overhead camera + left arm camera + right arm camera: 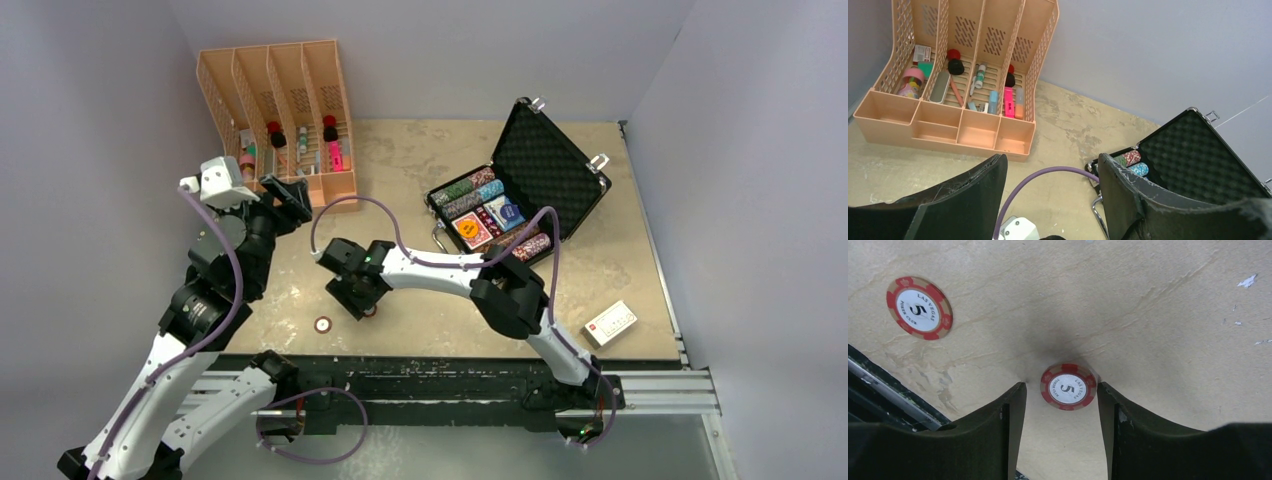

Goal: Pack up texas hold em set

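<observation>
Nearest, well left of the open briefcase [545, 160], the right gripper [1061, 390] is part open astride a red chip [1068, 386] that lies flat, unpinched. The right wrist view shows that best. A second chip [919, 307] lies apart from it. Farther back, also left of the briefcase, the left gripper [1051, 157] gapes empty. The briefcase holds rowed chips [470, 190].

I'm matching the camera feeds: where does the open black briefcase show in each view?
Top external: briefcase right of centre, lid raised.
Left wrist: briefcase at lower right.
Right wrist: not in it.
Shared landmark: orange rack, upper left in both top external and left wrist.
</observation>
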`<state>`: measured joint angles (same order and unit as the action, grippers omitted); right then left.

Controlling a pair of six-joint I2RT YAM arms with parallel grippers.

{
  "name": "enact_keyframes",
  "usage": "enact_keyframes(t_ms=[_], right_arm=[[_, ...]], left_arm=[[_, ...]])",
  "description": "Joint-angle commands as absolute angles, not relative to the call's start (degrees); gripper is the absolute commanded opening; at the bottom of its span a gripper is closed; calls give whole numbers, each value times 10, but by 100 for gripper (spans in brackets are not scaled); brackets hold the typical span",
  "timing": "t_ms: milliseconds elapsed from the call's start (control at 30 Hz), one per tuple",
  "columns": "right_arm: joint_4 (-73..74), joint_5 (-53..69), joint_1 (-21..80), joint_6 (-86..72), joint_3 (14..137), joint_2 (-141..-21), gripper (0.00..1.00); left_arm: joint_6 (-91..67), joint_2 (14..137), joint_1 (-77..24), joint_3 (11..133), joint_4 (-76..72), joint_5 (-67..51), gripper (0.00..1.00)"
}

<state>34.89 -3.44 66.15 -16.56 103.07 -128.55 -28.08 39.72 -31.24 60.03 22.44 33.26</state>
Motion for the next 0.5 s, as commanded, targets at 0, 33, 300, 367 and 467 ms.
enact_keyframes(t_ms=[0, 33, 300, 367, 467], right_arm=[[381, -44, 662, -173, 1066, -1294, 56], [386, -47, 662, -173, 1071, -1299, 56], [437, -81, 662, -179, 1085, -1326, 53], [457, -88, 662, -179, 1091, -1337, 53], [465, -89, 662, -180, 1090, -1344, 51]], left_arm=[[-287, 389, -313, 595, 217, 329, 66], [-287, 388, -312, 594, 217, 329, 66], [-284, 380, -312, 586, 218, 335, 67], [-283, 380, -312, 584, 218, 336, 67], [-283, 379, -312, 581, 216, 336, 67]])
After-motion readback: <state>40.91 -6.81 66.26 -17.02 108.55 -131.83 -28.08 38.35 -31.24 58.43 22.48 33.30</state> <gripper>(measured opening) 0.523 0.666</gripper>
